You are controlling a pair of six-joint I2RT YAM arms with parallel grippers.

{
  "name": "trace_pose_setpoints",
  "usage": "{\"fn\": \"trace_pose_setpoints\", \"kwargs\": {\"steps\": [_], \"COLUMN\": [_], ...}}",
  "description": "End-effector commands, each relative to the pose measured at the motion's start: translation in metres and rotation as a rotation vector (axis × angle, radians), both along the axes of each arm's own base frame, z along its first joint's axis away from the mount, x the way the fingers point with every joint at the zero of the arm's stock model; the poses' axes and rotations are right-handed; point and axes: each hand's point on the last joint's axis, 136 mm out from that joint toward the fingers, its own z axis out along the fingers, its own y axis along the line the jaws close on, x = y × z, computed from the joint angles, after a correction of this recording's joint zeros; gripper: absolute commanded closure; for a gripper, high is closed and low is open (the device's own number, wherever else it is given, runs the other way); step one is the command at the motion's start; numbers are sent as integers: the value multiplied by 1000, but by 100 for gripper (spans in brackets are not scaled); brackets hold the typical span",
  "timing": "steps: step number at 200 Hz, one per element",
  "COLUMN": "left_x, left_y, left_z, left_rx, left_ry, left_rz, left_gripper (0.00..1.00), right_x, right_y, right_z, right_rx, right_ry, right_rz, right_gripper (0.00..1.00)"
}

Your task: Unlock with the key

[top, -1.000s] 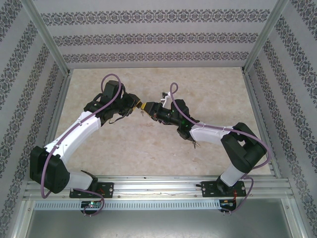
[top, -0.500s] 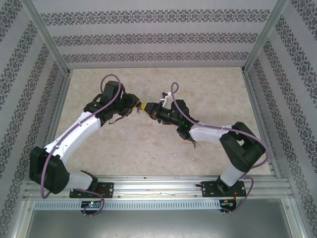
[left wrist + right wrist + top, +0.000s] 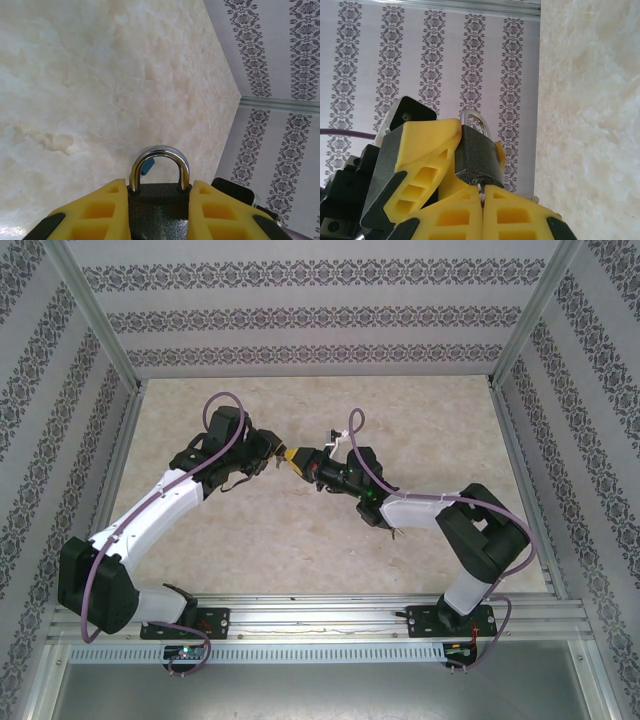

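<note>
Mid-table, we see the two arms meet nose to nose. The left gripper [image 3: 274, 448] and the right gripper [image 3: 303, 457] are nearly touching, just toward 11 o'clock from the centre of the beige marbled tabletop [image 3: 420, 420].

Between them is the dark grey metal padlock [image 3: 159, 212] — its flat body pinched between the left gripper's yellow fingers [image 3: 97, 212], which are closed on it from either side. From the left wrist we see the lock's long axis running 6 to 12 o'clock. The curved chrome shackle [image 3: 160, 159] stands clear of the fingertips at 12 o'clock, both legs seated in the body, with the tabletop behind it.

From the right wrist we get the other end. The padlock stands almost upright there, shackle at 12 o'clock against the patterned wall [image 3: 370, 60] and keyhole face at 6 o'clock. The right gripper's yellow fingers [image 3: 445, 220] are pressed together with no gap, clamped on the slim silver metal key [image 3: 480, 192]. The blade points to 12 o'clock, in line with the lock's long axis, and meets the keyhole face — how far in it goes we cannot tell. One left-gripper finger reaches in from 8 o'clock along the lock's left side.
</note>
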Motion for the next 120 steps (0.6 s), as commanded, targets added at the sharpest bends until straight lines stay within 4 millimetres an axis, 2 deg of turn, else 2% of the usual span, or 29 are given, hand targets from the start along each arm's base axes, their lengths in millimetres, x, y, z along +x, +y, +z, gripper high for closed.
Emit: {"fn": "trace_pose_setpoints", "kwargs": {"steps": [1,17,51,94,120], "left_x": [0,-1,-2,-3,-2], "left_y": [-19,-23,-33,-37,-40], "left_z": [35,34,31,30,31], "left_rx": [-68,-70,-83,-81,-88], "left_ry": [-92,-72,-49,-41,-43], "left_rz": [-67,-85,-114,-123,-130], "left_gripper": [77,77,80,79,80], "right_x": [-5,-6,-3,0,7], "right_y": [3,0,-7,-4,-5], "right_z": [5,-4,1,13,15], "right_rx": [-158,-326,-610,-744,-642], "right_ry": [-136,-234,-456,-567,-501], "right_rz": [2,-12,-67,-78,-85], "right_gripper": [100,100,100,100,100]}}
